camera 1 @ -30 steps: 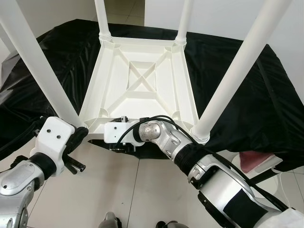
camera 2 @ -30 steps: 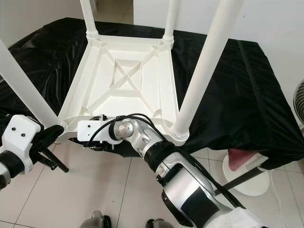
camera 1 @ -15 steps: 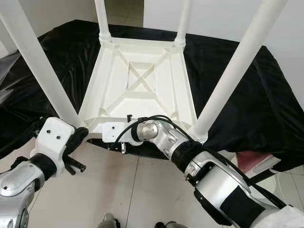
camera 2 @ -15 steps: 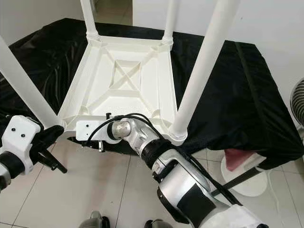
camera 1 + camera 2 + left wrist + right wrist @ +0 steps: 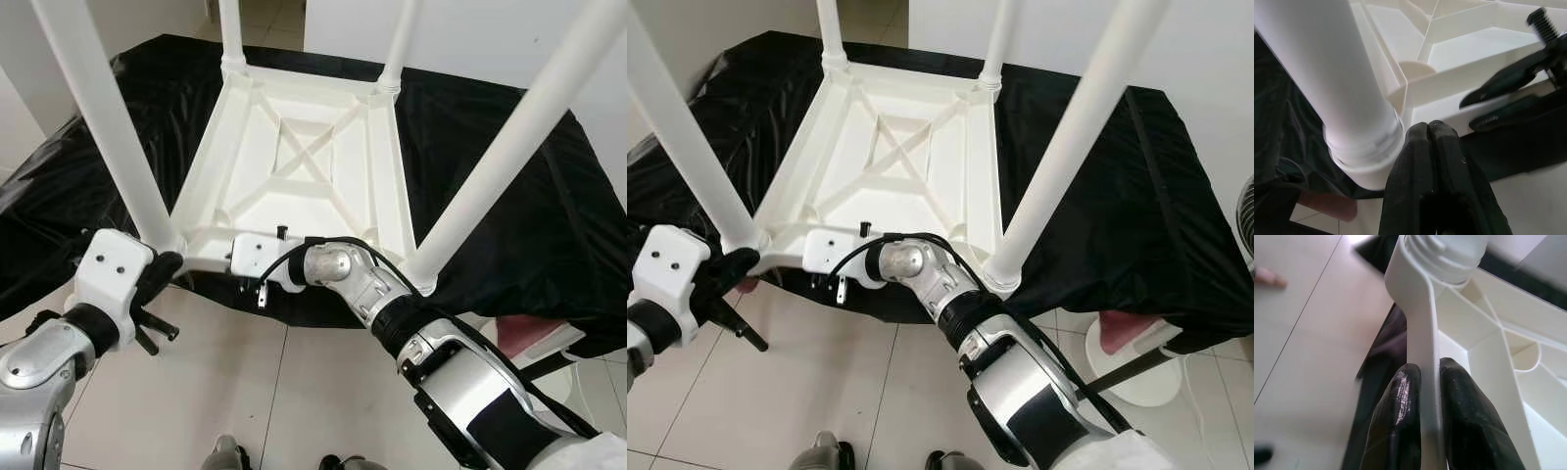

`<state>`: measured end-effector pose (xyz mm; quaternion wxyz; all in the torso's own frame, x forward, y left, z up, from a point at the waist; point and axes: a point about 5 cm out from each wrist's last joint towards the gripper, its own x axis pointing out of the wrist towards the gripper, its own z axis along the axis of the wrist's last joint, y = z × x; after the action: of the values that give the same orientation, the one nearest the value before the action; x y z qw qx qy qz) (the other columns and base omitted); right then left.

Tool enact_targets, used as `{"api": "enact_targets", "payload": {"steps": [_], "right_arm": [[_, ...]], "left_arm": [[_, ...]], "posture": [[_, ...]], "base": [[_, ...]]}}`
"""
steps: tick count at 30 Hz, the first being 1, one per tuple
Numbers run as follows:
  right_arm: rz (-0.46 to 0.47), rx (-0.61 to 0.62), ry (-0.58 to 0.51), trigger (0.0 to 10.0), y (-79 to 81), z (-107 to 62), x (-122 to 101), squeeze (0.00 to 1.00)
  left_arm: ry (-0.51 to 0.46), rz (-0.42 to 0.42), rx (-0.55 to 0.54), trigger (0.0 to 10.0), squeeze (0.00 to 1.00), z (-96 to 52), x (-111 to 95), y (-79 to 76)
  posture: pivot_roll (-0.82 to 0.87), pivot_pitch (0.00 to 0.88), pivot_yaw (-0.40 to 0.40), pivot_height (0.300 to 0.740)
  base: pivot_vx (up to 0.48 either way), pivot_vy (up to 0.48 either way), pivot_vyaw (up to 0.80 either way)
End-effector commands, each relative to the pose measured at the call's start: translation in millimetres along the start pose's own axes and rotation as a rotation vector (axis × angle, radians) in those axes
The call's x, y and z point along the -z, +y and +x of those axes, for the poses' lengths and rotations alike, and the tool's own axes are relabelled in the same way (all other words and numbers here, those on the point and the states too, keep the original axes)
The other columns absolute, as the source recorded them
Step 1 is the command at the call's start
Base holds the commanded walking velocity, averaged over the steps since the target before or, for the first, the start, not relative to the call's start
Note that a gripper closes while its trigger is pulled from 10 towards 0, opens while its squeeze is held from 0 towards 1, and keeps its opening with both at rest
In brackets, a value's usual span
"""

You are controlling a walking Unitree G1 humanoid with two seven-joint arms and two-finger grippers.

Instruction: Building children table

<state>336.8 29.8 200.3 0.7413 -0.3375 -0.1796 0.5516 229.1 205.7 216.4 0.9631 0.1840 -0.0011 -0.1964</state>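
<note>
I see the white children's table [image 5: 304,166] upside down on the black cloth [image 5: 509,196], legs up. My right gripper [image 5: 1422,382] pinches its near rim; my left gripper [image 5: 1429,128], fingers pressed together, touches the near-left corner.

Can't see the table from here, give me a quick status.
Right gripper shut on near rim of upturned white table. Left gripper shut, fingers pressed at near-left leg socket. All four legs up. Table overhangs black-covered surface.

- A plain indoor room, seemingly a home: pale tiled floor [image 5: 245,392] below the grippers.
- Black cloth [image 5: 509,196] drapes a surface beyond them, by white walls [image 5: 1215,59].
</note>
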Motion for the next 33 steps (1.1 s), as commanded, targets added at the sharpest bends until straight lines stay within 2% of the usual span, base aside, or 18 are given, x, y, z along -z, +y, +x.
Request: {"api": "enact_targets", "payload": {"steps": [1, 4, 6, 8, 12, 15, 18, 20, 21, 22, 23, 25, 26, 27, 28, 30, 31, 33], "right_arm": [[-0.037, 0.211, -0.267, 10.0, -36.8, -4.7, -46.4, 0.00], [-0.002, 0.239, -0.309, 10.0, -44.3, -5.2, -53.7, 0.00], [0.027, 0.317, -0.384, 10.0, -58.3, -7.4, -66.4, 0.00], [0.042, 0.359, -0.428, 10.0, -65.1, -9.0, -73.1, 0.00], [0.060, 0.389, -0.480, 10.0, -69.7, -9.6, -80.6, 0.00], [0.121, 0.468, -0.607, 10.0, -76.5, -10.8, -97.7, 0.00], [0.132, 0.454, -0.605, 10.0, -74.3, -8.6, -98.7, 0.00], [0.130, 0.410, -0.588, 10.0, -69.8, -6.3, -96.7, 0.00], [0.020, 0.255, -0.473, 10.0, -52.8, 0.0, -86.1, 0.00], [0.020, 0.255, -0.473, 10.0, -52.8, 0.0, -86.1, 0.00], [-0.012, 0.199, -0.433, 10.0, -47.1, 1.7, -81.6, 0.00], [-0.139, 0.038, -0.319, 10.0, -30.5, 1.1, -66.9, 0.00], [-0.139, 0.038, -0.319, 10.0, -30.5, 1.1, -66.9, 0.00], [-0.156, -0.032, -0.247, 10.0, -23.8, -1.3, -55.2, 0.00], [-0.121, -0.106, -0.159, 10.0, -16.4, -8.0, -35.5, 0.00], [-0.108, -0.118, -0.143, 10.0, -15.1, -9.7, -31.4, 0.00], [-0.084, -0.118, -0.102, 10.0, -16.5, -11.2, -24.5, 1.00], [-0.071, -0.124, -0.073, 10.0, -17.3, -12.6, -20.1, 1.00]], "left_arm": [[0.007, -0.023, -0.148, 10.0, 0.00, -1.0, 1.9, 11.3], [-0.010, -0.048, -0.164, 10.0, 0.00, -0.6, -0.9, 14.0], [-0.048, -0.091, -0.193, 10.0, 0.00, -1.0, -7.1, 18.4], [-0.066, -0.115, -0.210, 10.0, 0.00, -0.8, -10.2, 21.2], [-0.075, -0.123, -0.215, 10.0, 0.00, 0.2, -12.3, 22.3], [-0.086, -0.128, -0.209, 10.0, 0.00, 2.8, -15.1, 19.6], [-0.085, -0.128, -0.202, 10.0, 0.00, 3.9, -14.4, 17.3], [-0.084, -0.129, -0.201, 10.0, 0.00, 4.0, -14.2, 16.8], [-0.081, -0.129, -0.199, 10.0, 0.00, 4.0, -14.2, 16.3], [-0.081, -0.129, -0.199, 10.0, 0.00, 4.0, -14.2, 16.3], [-0.080, -0.131, -0.198, 10.0, 0.00, 4.0, -14.4, 16.3], [-0.076, -0.130, -0.196, 10.0, 0.00, 4.4, -14.2, 16.0], [-0.076, -0.130, -0.196, 10.0, 0.00, 4.4, -14.2, 16.0], [-0.075, -0.129, -0.196, 10.0, 0.00, 4.6, -14.3, 16.0], [-0.073, -0.129, -0.195, 10.0, 0.00, 5.3, -14.4, 16.3], [-0.073, -0.129, -0.194, 10.0, 0.00, 5.5, -14.4, 16.4], [-0.074, -0.129, -0.193, 10.0, 0.00, 5.7, -14.8, 16.3], [-0.075, -0.129, -0.191, 10.0, 0.00, 6.0, -15.2, 16.4]], "posture": [[0.08, 0.137, -0.004, 0.740], [0.08, 0.137, -0.004, 0.740], [0.08, 0.135, -0.004, 0.740], [0.09, 0.135, -0.005, 0.740], [0.09, 0.134, -0.006, 0.740], [0.09, 0.134, -0.006, 0.740], [0.09, 0.134, -0.006, 0.740], [0.09, 0.135, -0.007, 0.740], [0.09, 0.135, -0.007, 0.740], [0.09, 0.135, -0.007, 0.740], [0.09, 0.135, -0.007, 0.740], [0.09, 0.136, -0.009, 0.740], [0.09, 0.136, -0.009, 0.740], [0.09, 0.136, -0.009, 0.740], [0.08, 0.137, -0.006, 0.740], [0.08, 0.137, -0.006, 0.740], [0.08, 0.137, -0.006, 0.740], [0.08, 0.138, -0.001, 0.740]], "base": [[0.000, 0.000, 0.00], [0.000, 0.000, 0.00], [0.000, 0.000, 0.00], [0.000, 0.000, 0.00], [0.000, 0.000, 0.00], [0.000, 0.000, 0.00], [0.000, 0.000, 0.00], [0.000, 0.000, 0.00], [0.000, 0.000, 0.00], [0.000, 0.000, 0.00], [0.000, 0.000, 0.00], [0.000, 0.000, 0.00], [0.000, 0.000, 0.00], [0.000, 0.000, 0.00], [0.000, 0.000, 0.00], [0.000, 0.000, 0.00], [0.000, 0.000, 0.00], [0.000, 0.000, 0.00]]}}
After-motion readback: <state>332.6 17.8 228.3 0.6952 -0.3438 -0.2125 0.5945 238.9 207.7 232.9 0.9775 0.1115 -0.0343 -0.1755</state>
